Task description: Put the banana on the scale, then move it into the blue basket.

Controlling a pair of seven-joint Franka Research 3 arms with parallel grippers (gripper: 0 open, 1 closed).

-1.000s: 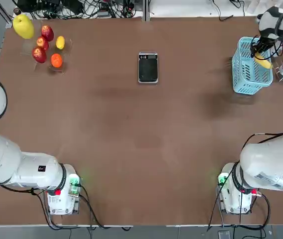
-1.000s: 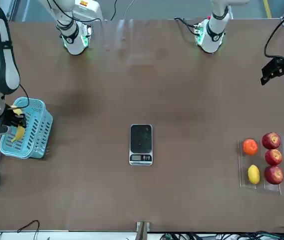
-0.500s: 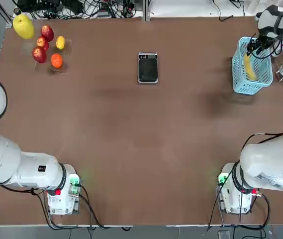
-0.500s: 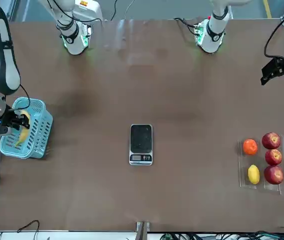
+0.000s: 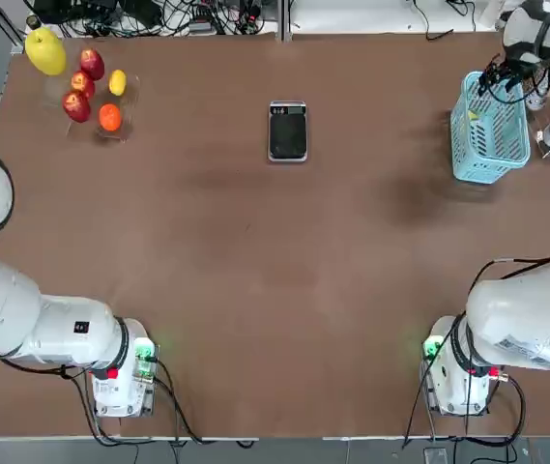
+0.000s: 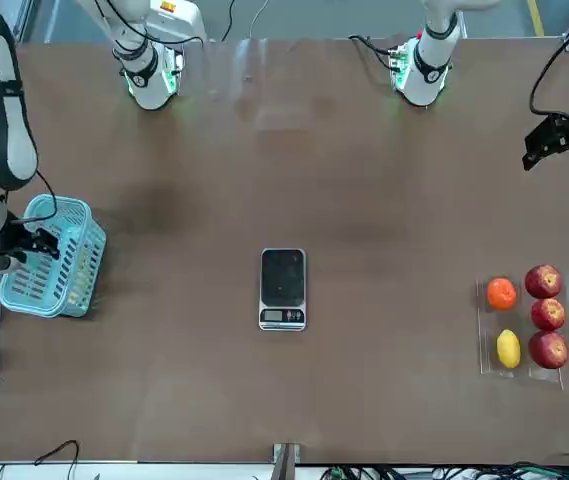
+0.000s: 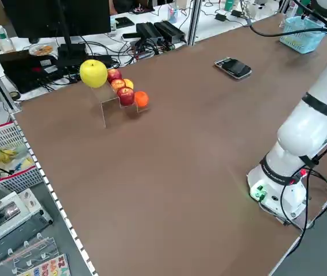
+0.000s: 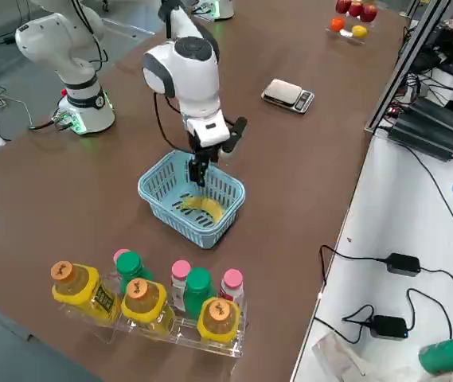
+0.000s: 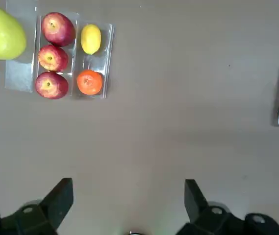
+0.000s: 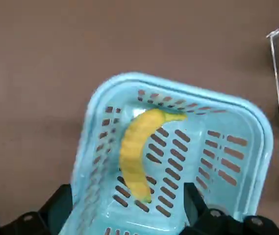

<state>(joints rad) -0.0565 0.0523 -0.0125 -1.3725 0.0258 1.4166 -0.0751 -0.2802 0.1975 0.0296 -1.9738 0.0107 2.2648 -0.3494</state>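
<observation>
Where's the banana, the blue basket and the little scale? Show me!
banana (image 10: 137, 154): right wrist view, middle of its curved body.
blue basket (image 10: 92, 147): right wrist view, its slotted side wall.
scale (image 5: 288, 132): top view, its dark glossy top.

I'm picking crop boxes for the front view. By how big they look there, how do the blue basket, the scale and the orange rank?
1. The blue basket, clearly the largest.
2. The scale, a good deal smaller.
3. The orange, the smallest.

All three sit about equally far from the camera, so the order is safe.
</observation>
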